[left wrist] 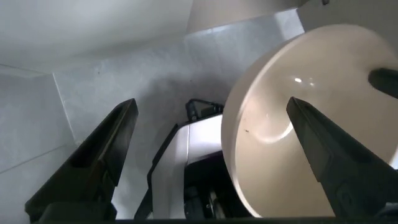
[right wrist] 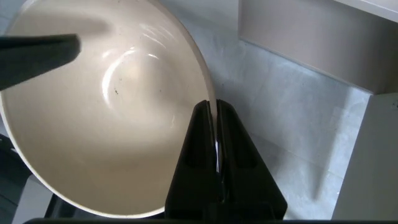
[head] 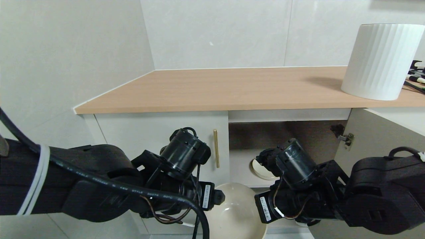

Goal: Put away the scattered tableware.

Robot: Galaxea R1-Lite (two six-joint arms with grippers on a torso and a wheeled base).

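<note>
A cream bowl hangs low in front of the cabinet, between my two wrists. My right gripper is shut on the bowl's rim, one finger inside and one outside. My left gripper is open wide on the opposite side of the bowl, with one of its fingers lying across the bowl's inside. That same finger's tip appears at the far rim in the right wrist view. A second pale dish lies on the shelf inside the open cabinet.
The right cabinet door stands open; the left door with its gold handle is closed. A white ribbed container stands on the wooden countertop, with utensils beside it. Pale floor tiles lie below.
</note>
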